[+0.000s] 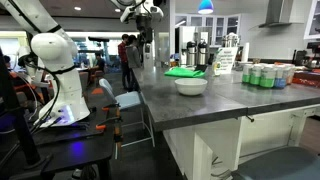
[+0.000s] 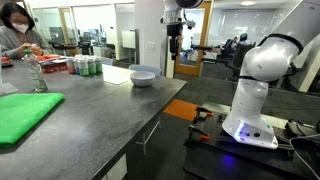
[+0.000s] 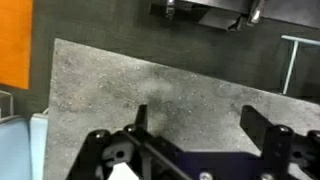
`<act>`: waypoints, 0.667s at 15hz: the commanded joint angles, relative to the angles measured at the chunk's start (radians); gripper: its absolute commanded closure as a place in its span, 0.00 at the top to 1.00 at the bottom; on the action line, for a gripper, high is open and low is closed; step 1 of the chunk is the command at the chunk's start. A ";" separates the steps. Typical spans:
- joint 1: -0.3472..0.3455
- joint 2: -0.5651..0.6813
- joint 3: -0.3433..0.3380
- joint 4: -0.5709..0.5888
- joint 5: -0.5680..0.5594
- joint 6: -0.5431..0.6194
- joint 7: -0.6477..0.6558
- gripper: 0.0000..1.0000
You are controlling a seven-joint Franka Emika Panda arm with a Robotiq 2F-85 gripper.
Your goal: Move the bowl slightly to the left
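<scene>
**A:** How does the end effector [image 3: 197, 120] stand?

**B:** Wide. In the wrist view its black fingers [image 3: 141, 118] sit well apart with nothing between them. Below them lies only the speckled grey stone desk [image 3: 120, 80].

**A:** And the plain white, round, shallow bowl [image 2: 143, 76]?

**B:** It does not show in the wrist view. In an exterior view, a flat bright-green cloth [image 2: 25, 115] lies nearest the camera. The bowl sits farther along the desk, well apart from the cloth and near the edge that faces the robot's white base [image 2: 250, 110]. Beyond it stands a row of green and blue drink cans [image 2: 85, 66], and farthest off is a seated person in a face mask [image 2: 15, 30].

**A:** Which way is the bowl from the end effector?

**B:** The end effector hangs high, about over the desk's edge, and touches nothing. In that picture the bowl lies below it at about seven o'clock. In an exterior view from across the desk, the bowl [image 1: 190, 85] lies at about five o'clock.

**A:** Does the bowl's shape matter for the approach?

**B:** Probably not. The bowl is round with no long axis, so any part of the rim should serve. The single arm would first have to come down toward it.
</scene>
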 commanded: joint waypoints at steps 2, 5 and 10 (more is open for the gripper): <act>0.005 0.000 -0.004 0.002 -0.002 -0.003 0.002 1.00; 0.005 0.000 -0.004 0.002 -0.002 -0.003 0.002 1.00; 0.033 0.051 -0.017 0.007 -0.004 0.109 -0.092 1.00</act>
